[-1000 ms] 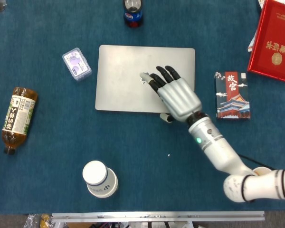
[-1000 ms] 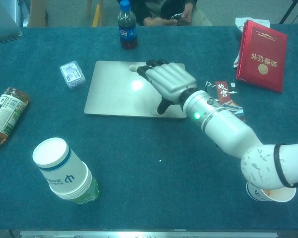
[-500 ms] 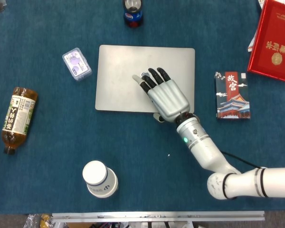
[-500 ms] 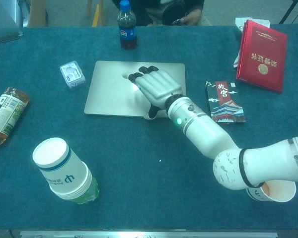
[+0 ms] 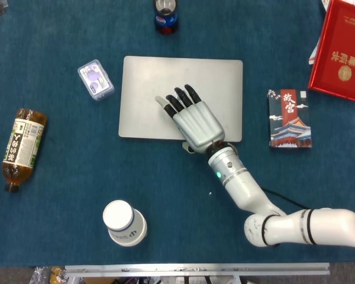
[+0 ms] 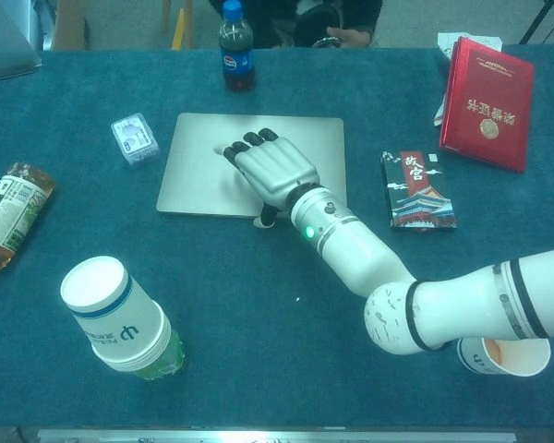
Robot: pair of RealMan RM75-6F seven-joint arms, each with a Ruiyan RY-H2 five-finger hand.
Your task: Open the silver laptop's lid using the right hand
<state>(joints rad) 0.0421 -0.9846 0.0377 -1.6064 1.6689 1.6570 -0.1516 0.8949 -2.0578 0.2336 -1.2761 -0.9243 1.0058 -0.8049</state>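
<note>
The silver laptop point(image 5: 148, 89) lies flat with its lid down in the middle of the blue table, also seen in the chest view point(image 6: 203, 166). My right hand point(image 5: 192, 121) lies palm down over the lid's front right part, fingers stretched out and pointing to the far left. Its thumb point(image 5: 188, 147) hangs at the laptop's front edge, shown dark in the chest view point(image 6: 266, 219). Whether the thumb is hooked under the lid I cannot tell. The hand point(image 6: 270, 171) holds nothing. My left hand shows in neither view.
A cola bottle point(image 5: 165, 15) stands behind the laptop. A small clear box point(image 5: 95, 80) lies to its left, a tea bottle point(image 5: 22, 145) further left. Stacked paper cups point(image 5: 124, 222) stand near front. A card box point(image 5: 289, 118), red book point(image 5: 341, 47) and filled cup point(image 6: 503, 355) are right.
My right hand has slid left along the lid's front part, and the thumb has moved left along the front edge. The lid stays down.
</note>
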